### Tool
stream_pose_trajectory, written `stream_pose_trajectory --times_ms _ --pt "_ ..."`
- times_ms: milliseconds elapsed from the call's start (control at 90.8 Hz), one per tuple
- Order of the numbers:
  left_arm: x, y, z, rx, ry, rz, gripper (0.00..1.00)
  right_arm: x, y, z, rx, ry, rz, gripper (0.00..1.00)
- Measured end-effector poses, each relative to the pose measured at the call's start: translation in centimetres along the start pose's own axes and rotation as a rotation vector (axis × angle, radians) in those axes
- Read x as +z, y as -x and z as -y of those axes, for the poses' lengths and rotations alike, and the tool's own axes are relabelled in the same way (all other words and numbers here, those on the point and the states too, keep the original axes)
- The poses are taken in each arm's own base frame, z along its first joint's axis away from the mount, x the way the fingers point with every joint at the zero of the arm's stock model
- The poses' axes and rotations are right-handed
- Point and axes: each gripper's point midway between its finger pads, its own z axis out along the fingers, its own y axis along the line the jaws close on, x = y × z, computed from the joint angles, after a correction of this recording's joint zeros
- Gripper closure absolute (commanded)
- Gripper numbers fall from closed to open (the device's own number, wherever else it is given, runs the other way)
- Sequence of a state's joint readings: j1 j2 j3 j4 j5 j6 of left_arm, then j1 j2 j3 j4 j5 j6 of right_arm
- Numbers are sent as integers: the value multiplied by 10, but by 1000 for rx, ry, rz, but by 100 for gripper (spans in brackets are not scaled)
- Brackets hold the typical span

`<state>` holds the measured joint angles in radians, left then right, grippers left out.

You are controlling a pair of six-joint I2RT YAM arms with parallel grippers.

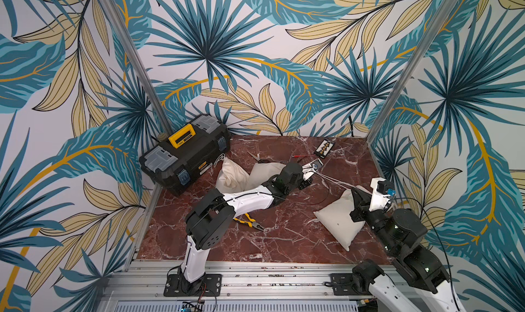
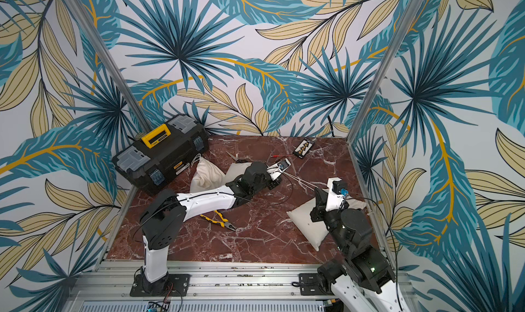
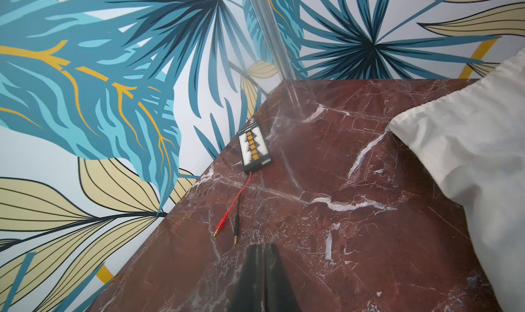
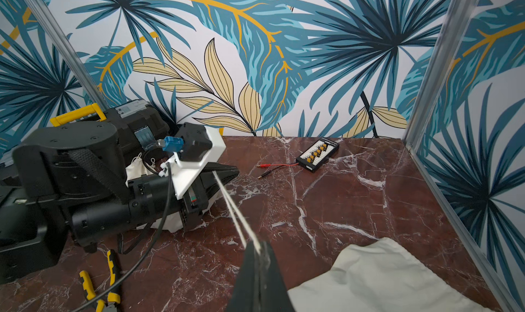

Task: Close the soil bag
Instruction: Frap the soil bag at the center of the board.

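The soil bag [image 1: 336, 219] [image 2: 308, 222] is a cream cloth sack lying on the marble table at the right; it also shows in the wrist views [image 4: 383, 273] [image 3: 468, 160]. Its white drawstring [image 1: 333, 180] [image 4: 230, 208] runs taut between my two grippers. My right gripper [image 1: 353, 190] [image 4: 258, 246] is shut on one end, just above the bag's upper corner. My left gripper [image 1: 314, 171] [image 4: 227, 170] is shut where the string's other end meets its fingers. In the left wrist view my left gripper [image 3: 262, 246] has its jaws pressed together, and the string is hidden. The right arm hides the bag's mouth.
A black toolbox [image 1: 184, 151] with a yellow handle stands at the back left. Two more cream bags [image 1: 231, 174] lie beside it, partly under my left arm. Yellow pliers [image 1: 250, 221], scissors [image 1: 254, 156] and a connector board [image 1: 324, 148] with red and black leads lie on the table.
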<state>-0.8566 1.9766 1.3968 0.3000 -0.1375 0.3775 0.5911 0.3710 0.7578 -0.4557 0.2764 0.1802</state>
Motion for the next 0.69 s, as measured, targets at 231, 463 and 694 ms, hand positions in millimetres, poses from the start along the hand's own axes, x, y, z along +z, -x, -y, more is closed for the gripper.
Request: stream_pose_trajectory --times_ms 231,463,694 --pt "0 17 9 -47 -80 7 94 -20 0 9 17 -14 38 100" --pt "1 20 18 -72 -144 -24 93 -26 -3 16 27 -40 63 100" --pt "5 13 23 -106 -167 -57 91 -28 -5 19 28 -48 67 100"
